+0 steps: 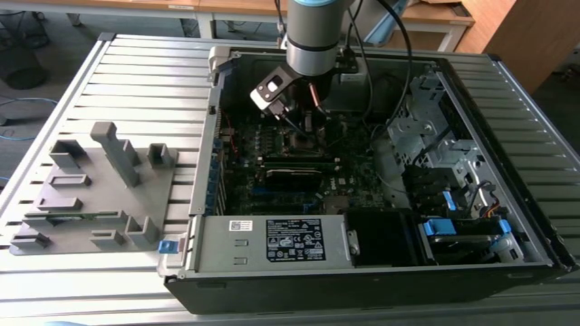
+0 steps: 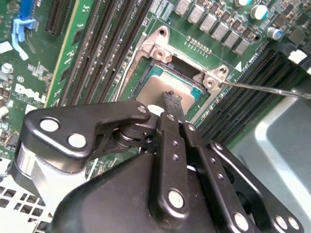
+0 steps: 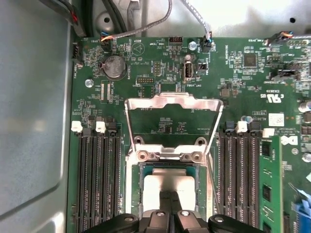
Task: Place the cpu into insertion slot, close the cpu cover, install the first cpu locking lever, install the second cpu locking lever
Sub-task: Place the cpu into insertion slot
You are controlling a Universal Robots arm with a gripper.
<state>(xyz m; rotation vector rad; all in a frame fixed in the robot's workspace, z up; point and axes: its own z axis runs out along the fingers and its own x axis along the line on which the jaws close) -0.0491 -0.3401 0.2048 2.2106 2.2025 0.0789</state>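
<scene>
Black jointed hand (image 2: 171, 97), flat silver cpu (image 3: 154, 183)

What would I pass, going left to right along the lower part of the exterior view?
Grey holder plate with upright blocks → small blue tab → labelled power supply box → black housing → blue clip.

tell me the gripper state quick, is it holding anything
Gripper: shut, fingertips pressed together with nothing gripped between them, tips right at the top of the cpu.
</scene>
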